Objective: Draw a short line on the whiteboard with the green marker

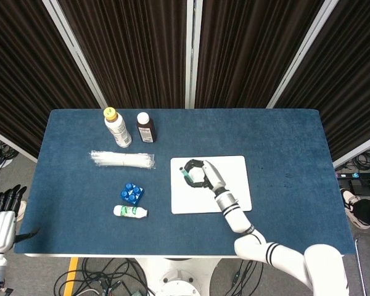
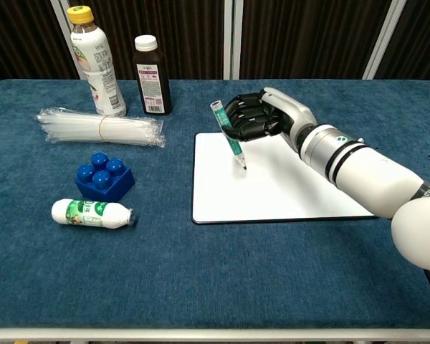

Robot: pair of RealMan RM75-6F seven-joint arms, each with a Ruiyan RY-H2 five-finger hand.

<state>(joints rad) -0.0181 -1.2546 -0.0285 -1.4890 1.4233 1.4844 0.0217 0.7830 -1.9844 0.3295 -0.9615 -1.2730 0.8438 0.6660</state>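
My right hand grips the green marker, which stands tilted with its tip pointing down at the whiteboard. The tip sits at or just above the board's upper left part; I cannot tell whether it touches. The white surface shows no mark. At the bottom left corner of the head view, my left hand hangs off the table's side with its dark fingers apart, holding nothing.
Left of the board lie a blue toy brick, a small white-and-green bottle and a bundle of clear straws. A yellow-capped bottle and a dark medicine bottle stand at the back left.
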